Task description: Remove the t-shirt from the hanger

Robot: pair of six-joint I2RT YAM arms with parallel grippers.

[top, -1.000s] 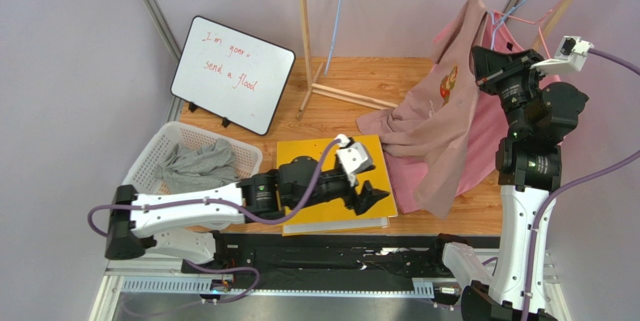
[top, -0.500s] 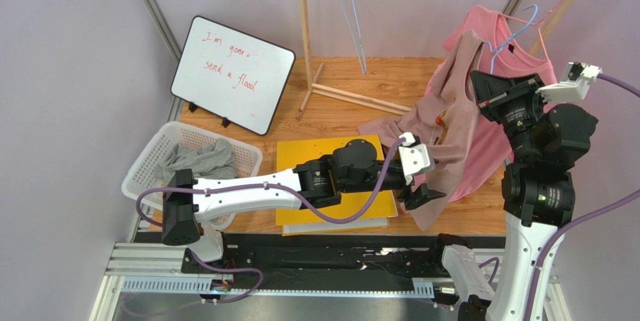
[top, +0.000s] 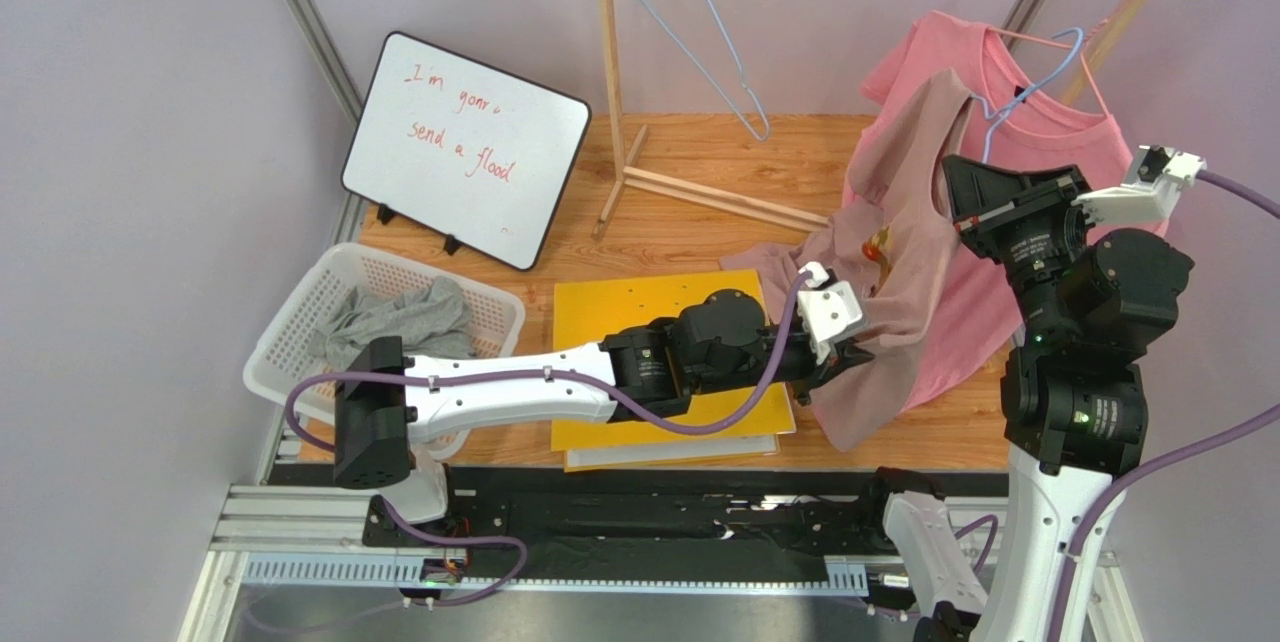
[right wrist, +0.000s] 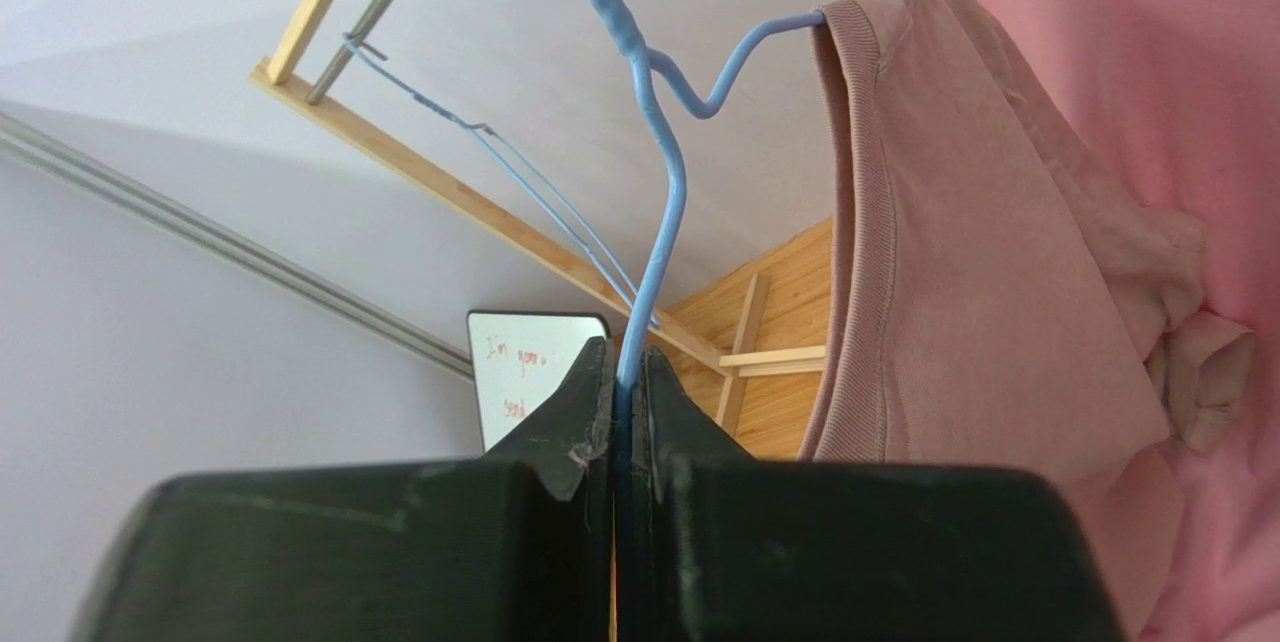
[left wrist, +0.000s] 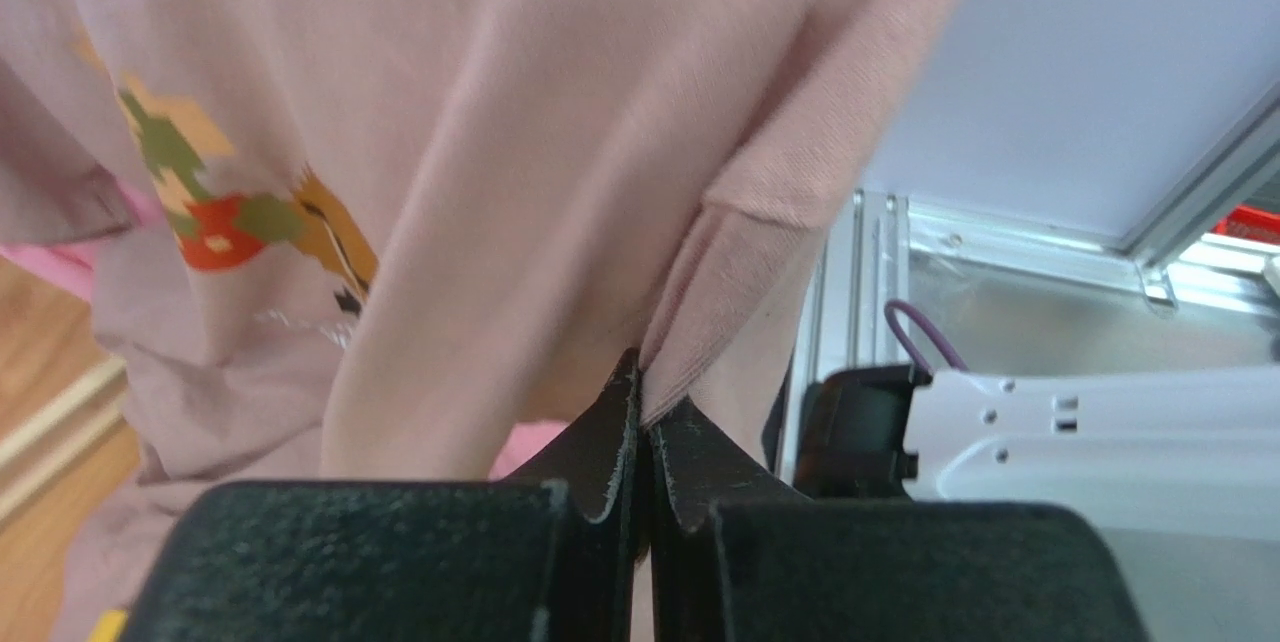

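From above, the dusty-mauve t-shirt [top: 902, 207] hangs rumpled from a blue hanger [top: 1037, 72] over the desk's [top: 706, 215] right side, its lower part sagging leftward. At the left wrist, the left pincer [left wrist: 643, 425] is pressed together on a hem fold, beside an orange-and-green print. At the right wrist, the right pincer [right wrist: 628, 395] pinches the hanger's bare arm, and the ribbed collar hooks 1 hanger arm.

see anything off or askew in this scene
Yes. The mauve t-shirt hangs lopsided: its collar is caught on only one arm of the blue hanger, the rest sagging to the table. The left gripper is shut on its hem, the right gripper on the hanger's bare wire.
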